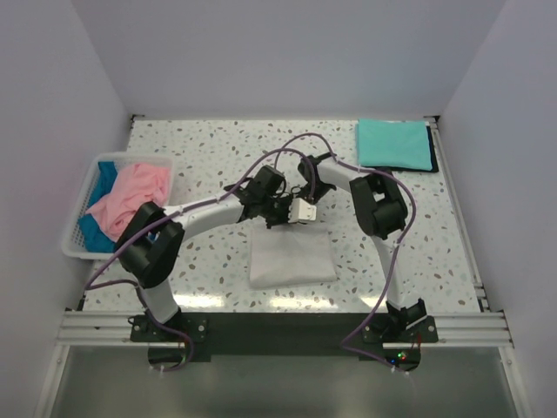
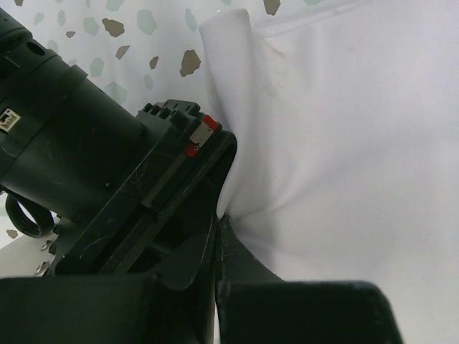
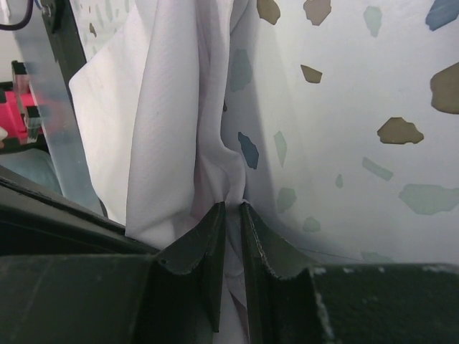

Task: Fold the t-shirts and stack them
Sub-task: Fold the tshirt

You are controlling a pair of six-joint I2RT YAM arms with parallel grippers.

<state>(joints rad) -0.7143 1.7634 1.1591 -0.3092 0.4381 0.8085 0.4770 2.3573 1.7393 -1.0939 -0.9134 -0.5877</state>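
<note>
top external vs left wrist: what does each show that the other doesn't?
Only top external: a folded teal t-shirt at the far right corner of the table, and a basket at left holding the pink t-shirt and blue t-shirt. Only left wrist: the left claw shut on a fold of the white t-shirt, seen close. Both: the white t-shirt on the table.

The white t-shirt (image 1: 291, 257) is laid folded at the near centre of the worktop (image 1: 209, 148), with its far edge gathered upward. The teal t-shirt (image 1: 393, 144) is laid flat and folded at the far right corner. The pink t-shirt (image 1: 130, 196) is heaped over the blue t-shirt (image 1: 94, 233) inside the basket (image 1: 74, 228).
</note>
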